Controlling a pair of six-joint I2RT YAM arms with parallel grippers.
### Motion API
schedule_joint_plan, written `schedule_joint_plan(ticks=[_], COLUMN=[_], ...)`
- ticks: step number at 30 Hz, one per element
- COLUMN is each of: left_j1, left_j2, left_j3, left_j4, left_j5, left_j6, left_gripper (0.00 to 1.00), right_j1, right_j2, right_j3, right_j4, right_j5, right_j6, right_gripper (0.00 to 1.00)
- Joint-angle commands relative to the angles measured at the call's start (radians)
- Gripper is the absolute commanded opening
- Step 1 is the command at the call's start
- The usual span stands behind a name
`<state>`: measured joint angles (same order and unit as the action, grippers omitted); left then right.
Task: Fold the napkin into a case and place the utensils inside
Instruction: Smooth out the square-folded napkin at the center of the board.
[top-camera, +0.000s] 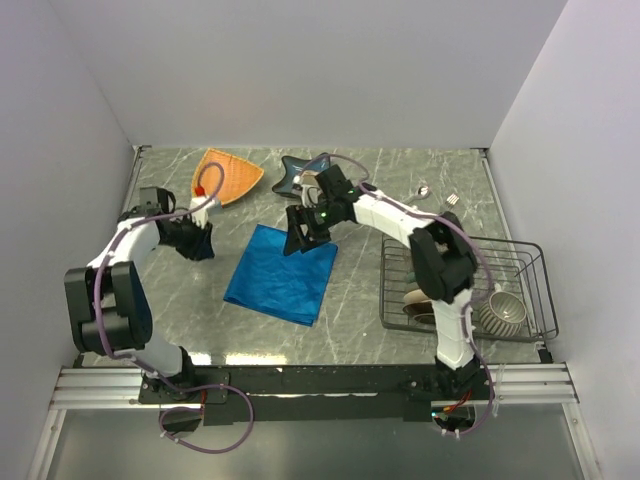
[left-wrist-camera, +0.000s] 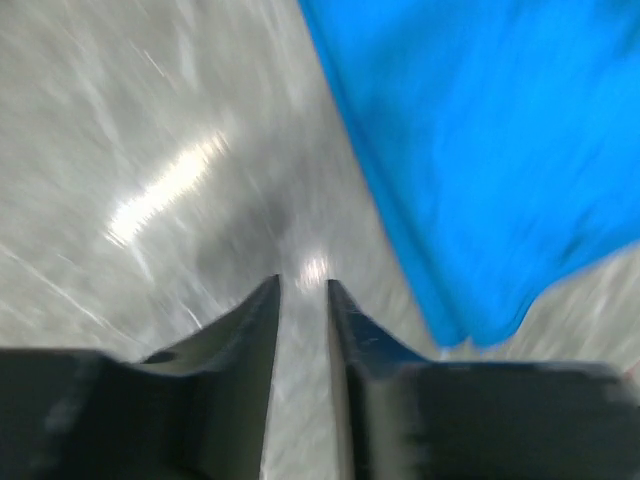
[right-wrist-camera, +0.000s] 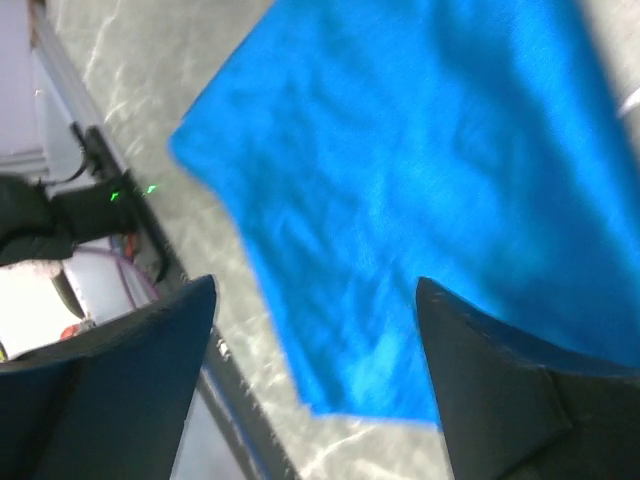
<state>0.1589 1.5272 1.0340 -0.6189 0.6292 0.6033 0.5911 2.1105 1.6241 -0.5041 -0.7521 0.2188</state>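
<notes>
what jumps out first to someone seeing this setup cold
The bright blue napkin lying flat in the middle of the grey table grabs the eye. The right gripper hangs open over the napkin's far edge, while the left gripper sits nearly closed just off its left side. An orange triangular dish glows at the back left.

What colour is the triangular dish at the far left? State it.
Orange: the triangular dish shows best in the top external view.

The bright blue napkin (top-camera: 281, 273) lies flat and folded mid-counter (top-camera: 360, 300). The silver utensils (top-camera: 438, 194) rest apart at two o'clock.
</notes>
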Motion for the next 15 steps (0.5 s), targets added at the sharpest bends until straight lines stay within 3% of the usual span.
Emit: schedule_joint_plan(ticks=[1, 6, 15], left_j1=[-0.024, -0.153, -0.386], left_j2=[0.037, 0.036, 0.018], left_j3=[-0.034, -0.14, -0.235], left_j4=[-0.127, -0.022, 0.03], left_j5=[-0.077, -0.154, -0.209], left_j6=[0.302, 0.299, 0.257], left_gripper=[0.26, 0.2, 0.17], right_j1=[-0.016, -0.037, -0.103], right_j2=[-0.207, -0.264, -0.259], right_j3=[-0.096, -0.176, -0.172], right_j4=[0.016, -0.054, -0.137], right_j5=[0.011, 0.127, 0.246], right_j6=[0.028, 0.013, -0.061], right_gripper=[0.77, 0.61, 0.58])
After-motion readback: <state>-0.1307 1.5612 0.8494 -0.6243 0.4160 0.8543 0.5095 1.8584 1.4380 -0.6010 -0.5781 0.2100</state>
